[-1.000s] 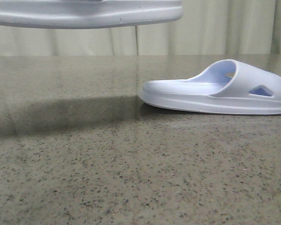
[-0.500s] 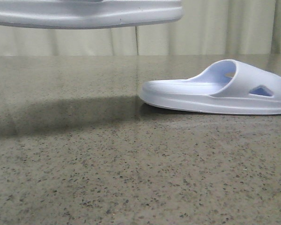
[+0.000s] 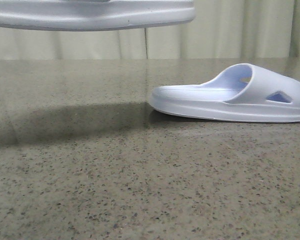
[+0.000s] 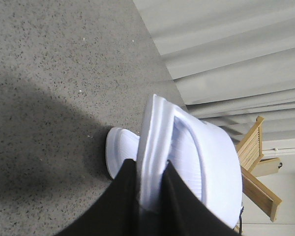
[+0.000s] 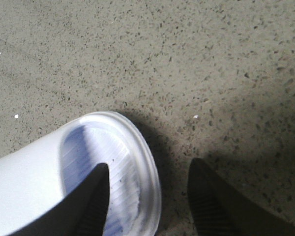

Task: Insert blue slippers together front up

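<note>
On the speckled table [image 3: 140, 190] two blue slippers are in play: one slipper [image 3: 235, 95] rests sole-down at the right, the other slipper [image 3: 90, 14] hangs in the air at upper left, casting a shadow below. Pale curtains [image 3: 225, 30] hang behind; a wooden frame [image 4: 258, 172] shows in the left wrist view. The left end effector [image 4: 150, 182] pinches the raised slipper's sole edge. The right end effector [image 5: 147, 196] is spread wide, straddling the resting slipper's rim, one finger [image 5: 96, 196] over the footbed.

Speckled grey-green stone table [image 3: 140, 175] w/ one slipper on it.
We see the pale blue slipper [image 3: 235, 95] flat on its sole, right side, strap up.
</note>
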